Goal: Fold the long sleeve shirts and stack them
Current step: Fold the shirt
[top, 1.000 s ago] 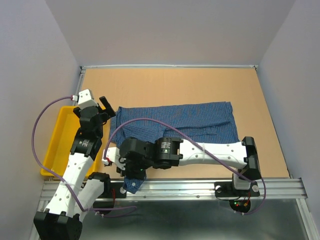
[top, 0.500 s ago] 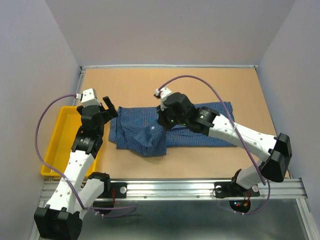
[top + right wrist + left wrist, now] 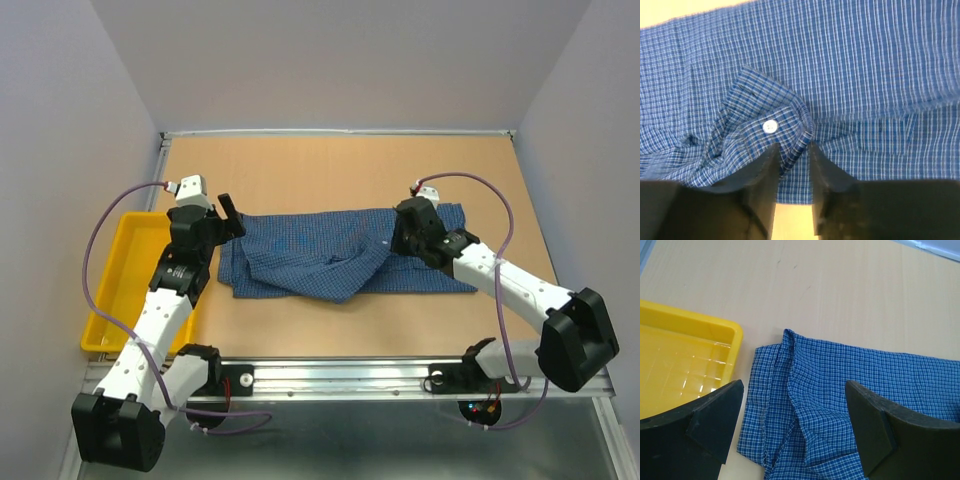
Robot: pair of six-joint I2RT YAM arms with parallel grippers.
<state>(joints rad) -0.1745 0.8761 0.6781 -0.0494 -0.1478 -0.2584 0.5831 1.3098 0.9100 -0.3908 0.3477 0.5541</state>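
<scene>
One blue checked long sleeve shirt (image 3: 300,262) lies flat across the middle of the table, folded into a long band. A sleeve is drawn over it toward the right. My right gripper (image 3: 400,236) is low over the shirt's right part. In the right wrist view its jaws (image 3: 794,148) stand slightly apart, with the sleeve cuff's edge between the tips and its white button (image 3: 770,126) clear of them, beyond the left tip. My left gripper (image 3: 229,214) hovers wide open over the shirt's left end (image 3: 805,405), touching nothing.
A yellow tray (image 3: 112,290) sits at the table's left edge, beside the shirt's left end, and its corner (image 3: 735,332) shows in the left wrist view. Bare tan tabletop (image 3: 340,175) lies behind the shirt. Grey walls enclose three sides.
My right arm swung from the near left edge across to the right, dragging the sleeve over the shirt. Its jaws have parted a little. The left arm shifted slightly.
</scene>
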